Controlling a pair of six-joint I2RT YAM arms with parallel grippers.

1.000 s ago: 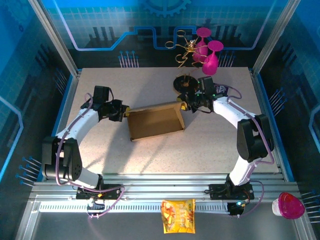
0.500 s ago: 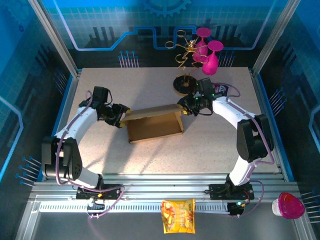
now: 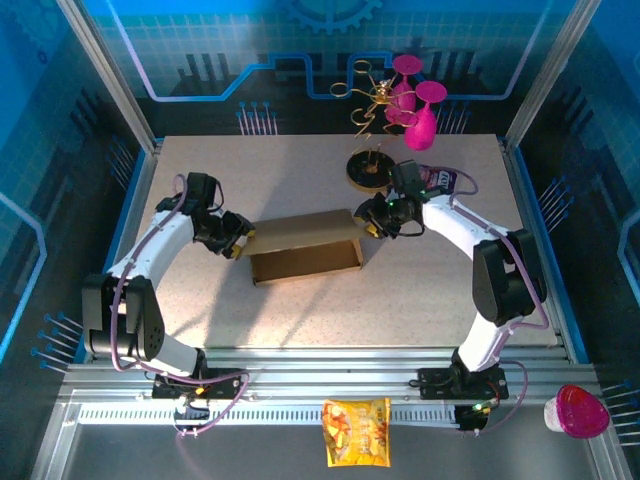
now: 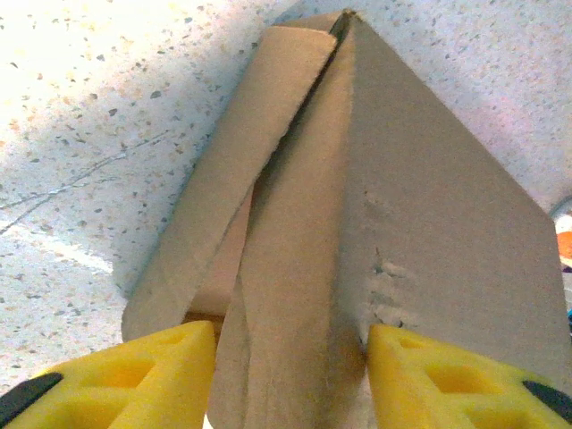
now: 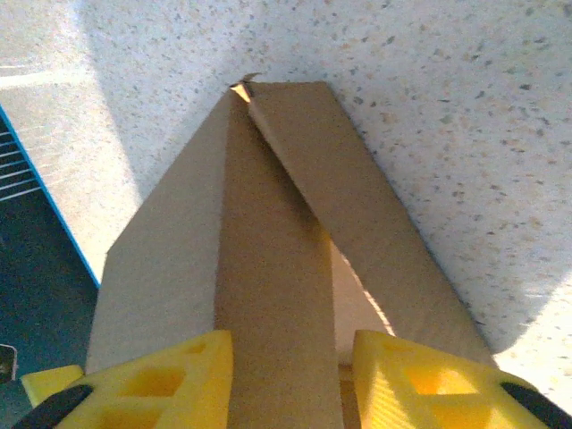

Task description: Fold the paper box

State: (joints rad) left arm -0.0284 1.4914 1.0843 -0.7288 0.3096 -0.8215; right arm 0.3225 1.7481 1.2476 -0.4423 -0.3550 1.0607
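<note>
The box (image 3: pixel 304 246) lies at the middle of the top view on the speckled table (image 3: pixel 220 170), its long side running left to right. A broad panel leans over it, so the inside is partly hidden. The left gripper (image 3: pixel 242 240) meets the box's left end and the right gripper (image 3: pixel 368 222) its right end. At that size the fingertips blur into the cardboard. In the left wrist view the yellow fingers (image 4: pixel 152 371) are cut off by the bottom edge. A folded panel fills the whole gap between them but the fingers stand open around it, so this gripper is not grasping the box. One flap curls off to the left and its lower end is lost in shadow. In the right wrist view a cardboard strip stands between the fingers (image 5: pixel 420 380), against the left one, with a dark sliver beside the other. I cannot tell whether this gripper is clamped or loose. Near the top of the top view, a gold stand (image 3: pixel 372 168) holds pink glasses (image 3: pixel 420 125), their shapes overlapping. A snack bag (image 3: pixel 357 432) lies at the bottom centre and a pink-lidded cup (image 3: pixel 577 412) at the lower right.
</note>
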